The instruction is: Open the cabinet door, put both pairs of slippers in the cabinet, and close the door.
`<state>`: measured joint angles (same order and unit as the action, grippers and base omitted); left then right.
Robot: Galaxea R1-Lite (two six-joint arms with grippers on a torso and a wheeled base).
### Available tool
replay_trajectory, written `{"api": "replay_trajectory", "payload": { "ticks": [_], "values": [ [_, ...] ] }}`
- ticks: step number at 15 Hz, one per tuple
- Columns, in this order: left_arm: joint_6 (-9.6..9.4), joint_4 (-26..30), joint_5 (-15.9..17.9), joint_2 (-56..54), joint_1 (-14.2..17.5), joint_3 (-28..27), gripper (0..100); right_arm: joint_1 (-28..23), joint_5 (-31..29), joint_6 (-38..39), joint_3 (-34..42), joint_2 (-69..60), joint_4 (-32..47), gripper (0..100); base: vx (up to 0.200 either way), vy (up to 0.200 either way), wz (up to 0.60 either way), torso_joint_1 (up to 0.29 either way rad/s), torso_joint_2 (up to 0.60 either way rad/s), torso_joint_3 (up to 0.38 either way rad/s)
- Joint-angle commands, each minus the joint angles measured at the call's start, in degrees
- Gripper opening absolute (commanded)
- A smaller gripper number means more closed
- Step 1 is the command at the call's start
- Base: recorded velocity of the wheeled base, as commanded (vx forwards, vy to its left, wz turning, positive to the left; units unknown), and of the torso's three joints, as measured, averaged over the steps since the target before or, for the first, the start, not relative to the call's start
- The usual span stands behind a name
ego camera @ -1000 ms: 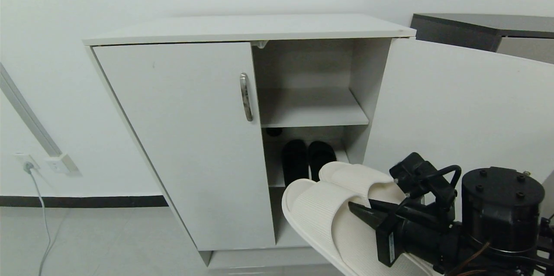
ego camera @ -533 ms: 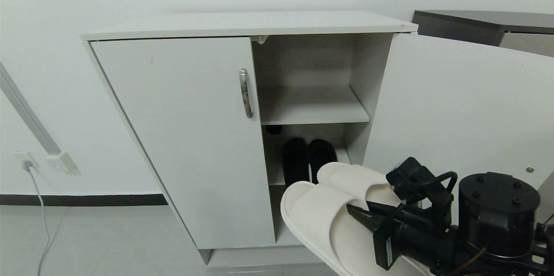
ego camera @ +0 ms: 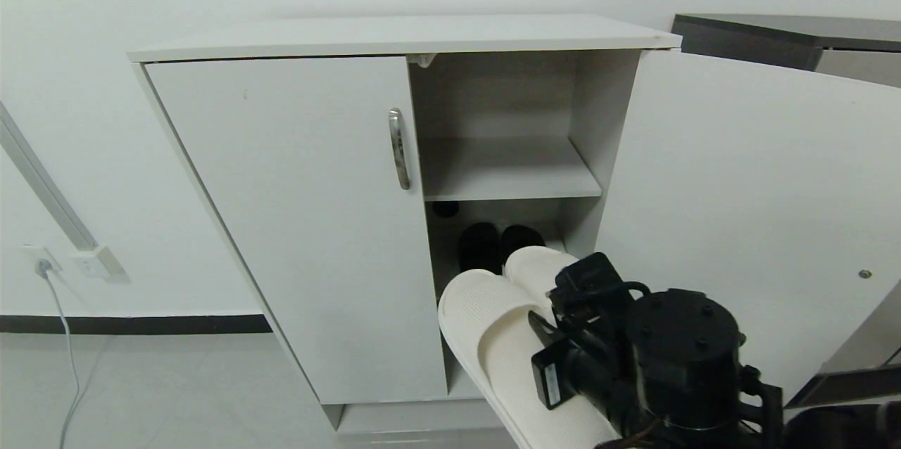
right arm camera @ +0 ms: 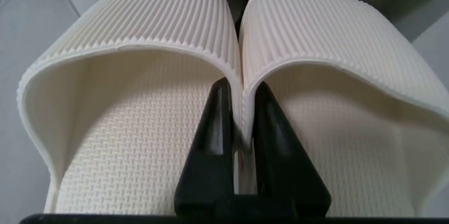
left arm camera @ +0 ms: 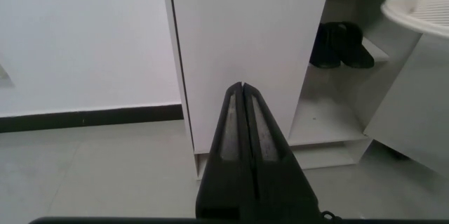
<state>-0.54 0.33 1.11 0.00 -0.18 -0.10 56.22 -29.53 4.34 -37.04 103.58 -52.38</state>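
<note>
**While white slippers (ego camera: 486, 326) hang before the cabinet (ego camera: 394, 34)**

Left gripper (left arm camera: 242, 87), pressed together, empty, faces the closed door (left arm camera: 245, 27). Black slippers (ego camera: 482, 245) sit shelved at 12 o'clock; right wrist view shows right gripper (right arm camera: 242, 94) pinching the white pair's inner walls.

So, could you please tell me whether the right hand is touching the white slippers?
Touching. The right wrist view shows the right hand clamped on the adjoining inner edges of the white slippers, with no gap between them.
</note>
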Motion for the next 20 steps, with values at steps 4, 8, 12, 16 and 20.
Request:
{"api": "replay_trajectory", "payload": {
  "ticks": [4,8,12,16,20],
  "values": [
    [-0.08,0.02,0.03,0.0,0.01,0.01,0,1.52,-16.18,10.51,-23.35,7.07,22.24,0,0.0,0.0,0.0,0.0,0.0,0.0],
    [-0.08,0.02,0.03,0.0,0.01,0.01,0,1.17,-23.56,7.96,-30.11,6.98,23.82,0,0.0,0.0,0.0,0.0,0.0,0.0],
    [-0.08,0.02,0.03,0.0,0.01,0.01,0,0.03,-23.65,5.5,-32.05,7.16,22.68,0,0.0,0.0,0.0,0.0,0.0,0.0],
    [-0.08,0.02,-0.05,0.0,0.01,0.01,0,-0.5,-23.47,5.5,-32.05,7.77,22.41,0,0.0,0.0,0.0,0.0,0.0,0.0],
    [-0.08,0.02,0.03,0.0,0.01,0.01,0,-0.76,-23.47,5.42,-31.96,8.39,21.36,0,0.15,0.0,0.0,-0.004,0.0,0.003]
  ]
}}
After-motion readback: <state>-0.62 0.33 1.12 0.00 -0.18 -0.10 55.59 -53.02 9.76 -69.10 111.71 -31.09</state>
